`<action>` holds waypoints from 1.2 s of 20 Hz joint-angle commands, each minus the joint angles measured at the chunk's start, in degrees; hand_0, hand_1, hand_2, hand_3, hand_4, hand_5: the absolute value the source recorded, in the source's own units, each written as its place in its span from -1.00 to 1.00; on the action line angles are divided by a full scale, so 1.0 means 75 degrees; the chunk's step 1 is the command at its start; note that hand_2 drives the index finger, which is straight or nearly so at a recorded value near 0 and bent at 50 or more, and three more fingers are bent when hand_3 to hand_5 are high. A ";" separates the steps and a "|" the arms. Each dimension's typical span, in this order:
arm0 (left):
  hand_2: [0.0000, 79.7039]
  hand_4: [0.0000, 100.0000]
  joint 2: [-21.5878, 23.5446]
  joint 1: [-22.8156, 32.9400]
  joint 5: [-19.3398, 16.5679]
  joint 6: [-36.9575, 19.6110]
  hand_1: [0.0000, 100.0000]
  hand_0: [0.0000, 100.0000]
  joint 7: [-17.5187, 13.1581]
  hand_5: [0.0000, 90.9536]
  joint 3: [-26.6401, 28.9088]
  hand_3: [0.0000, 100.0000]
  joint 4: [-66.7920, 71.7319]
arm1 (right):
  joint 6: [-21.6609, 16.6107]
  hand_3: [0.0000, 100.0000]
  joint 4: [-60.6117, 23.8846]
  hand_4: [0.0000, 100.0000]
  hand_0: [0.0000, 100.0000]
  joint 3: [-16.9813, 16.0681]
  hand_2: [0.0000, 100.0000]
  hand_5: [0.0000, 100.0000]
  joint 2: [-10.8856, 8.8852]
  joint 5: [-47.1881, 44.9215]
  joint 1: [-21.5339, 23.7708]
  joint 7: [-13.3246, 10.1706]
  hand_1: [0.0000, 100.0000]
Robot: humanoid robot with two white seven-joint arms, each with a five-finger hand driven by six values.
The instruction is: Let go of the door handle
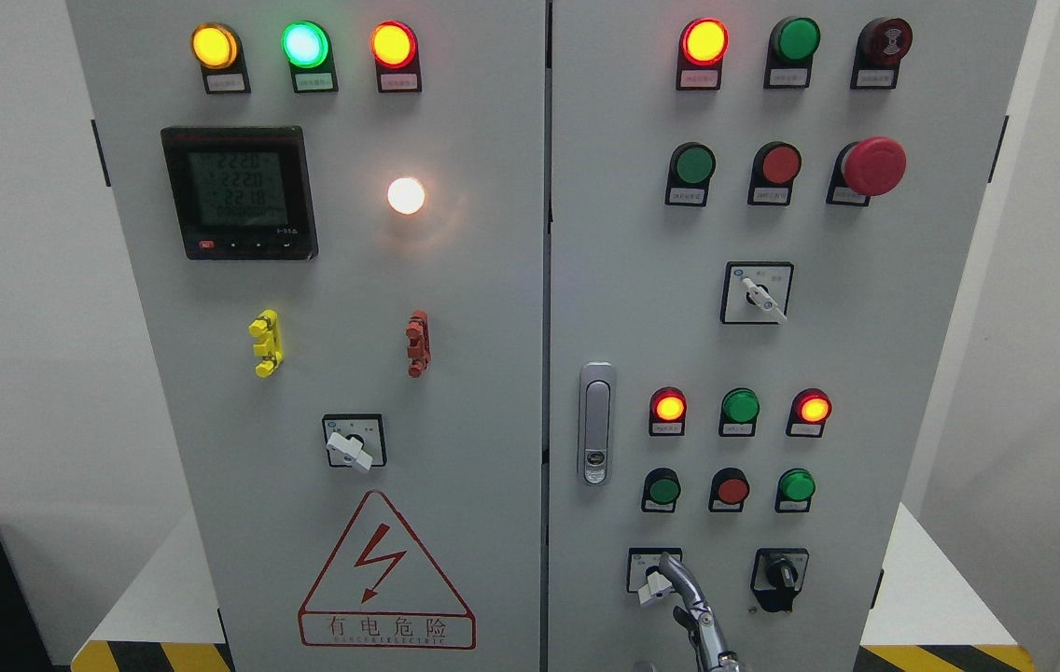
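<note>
The grey cabinet's right door [773, 327] carries a silver swing handle [595, 425] near its left edge, lying flush and upright in its recess. My right hand [690, 602] rises from the bottom edge, well below the handle and apart from it. Only a metal finger [679, 574] and a short dark digit show. The finger is stretched upward and holds nothing, and its tip lies next to the white knob of a rotary switch [653, 581]. The left hand is out of the picture.
Both doors look shut, meeting at a seam [547, 280]. The right door has lit lamps, push buttons, a red mushroom stop button [873, 166] and a black rotary switch [780, 574]. The left door holds a meter [239, 191] and a warning triangle [385, 574].
</note>
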 commanded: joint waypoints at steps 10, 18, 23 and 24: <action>-0.94 -0.97 0.0000 0.0001 0.0000 -0.0006 -1.00 -1.00 0.0006 -1.00 -0.0152 -0.83 -0.0129 | 0.0684 0.34 0.0751 0.26 -0.26 -0.0050 -1.00 0.35 -0.0009 0.4229 -0.0949 -0.0468 -0.14; -0.94 -0.97 0.0000 0.0001 0.0000 -0.0006 -1.00 -1.00 0.0006 -1.00 -0.0152 -0.83 -0.0117 | 0.0742 0.92 0.1829 0.75 -0.35 0.0044 -1.00 0.87 0.0014 0.6117 -0.2039 -0.0538 -0.11; -0.94 -0.97 0.0000 0.0001 0.0000 -0.0006 -1.00 -1.00 0.0006 -1.00 -0.0152 -0.83 -0.0129 | 0.1292 1.00 0.2204 0.80 -0.37 0.0231 -1.00 0.94 0.0026 0.7277 -0.2449 -0.0503 -0.15; -0.94 -0.97 0.0000 0.0001 0.0000 -0.0006 -1.00 -1.00 0.0006 -1.00 -0.0152 -0.83 -0.0117 | 0.1409 1.00 0.2309 0.80 -0.37 0.0243 -1.00 0.94 0.0026 0.7302 -0.2543 -0.0492 -0.16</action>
